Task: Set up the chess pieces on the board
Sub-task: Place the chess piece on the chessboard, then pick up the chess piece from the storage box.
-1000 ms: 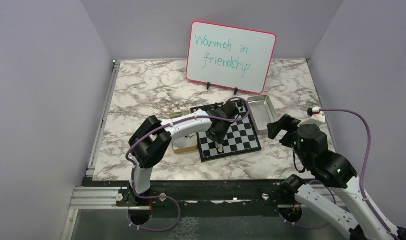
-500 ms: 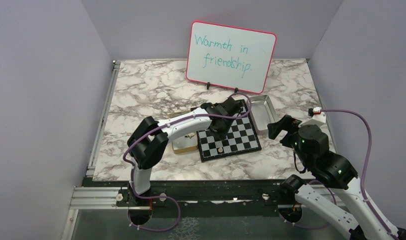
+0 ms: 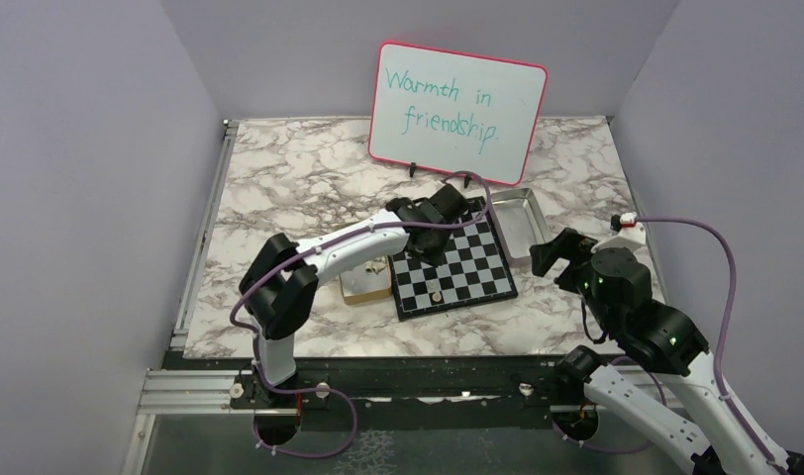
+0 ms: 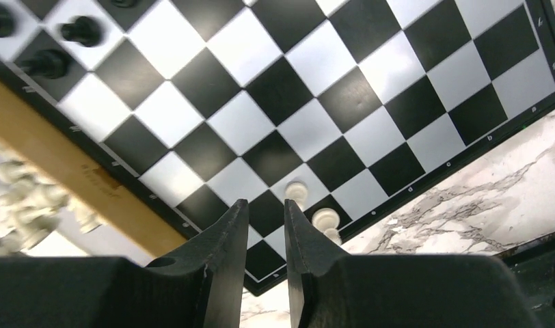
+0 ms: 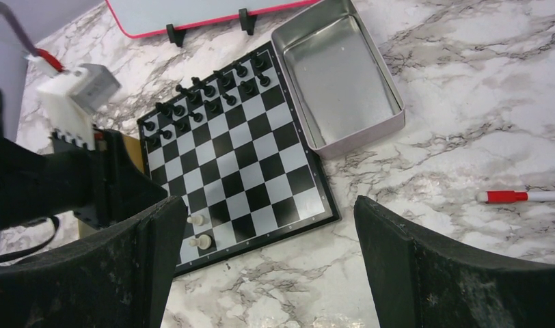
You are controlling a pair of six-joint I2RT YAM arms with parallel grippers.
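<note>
The chequered board (image 3: 467, 269) lies mid-table; it also shows in the left wrist view (image 4: 370, 89) and the right wrist view (image 5: 240, 157). Two cream pieces (image 4: 296, 191) stand near its front edge, also in the top view (image 3: 433, 293) and the right wrist view (image 5: 196, 220). Black pieces (image 5: 206, 96) fill the far rows. My left gripper (image 4: 266, 205) hovers above the board's middle (image 3: 430, 249), its jaws a narrow gap apart with nothing between them. My right gripper (image 5: 264, 205) is wide open and empty, raised to the right of the board (image 3: 547, 252).
A tan box (image 3: 363, 287) holding loose cream pieces (image 4: 29, 205) lies against the board's left edge. A silver metal tray (image 5: 357, 140) sits at the board's right. A whiteboard (image 3: 457, 99) stands behind. A red-capped marker (image 5: 521, 197) lies on the marble at the right.
My left gripper has drawn back from the board's front edge, where the cream pieces stand, toward the far side. The right arm has not moved.
</note>
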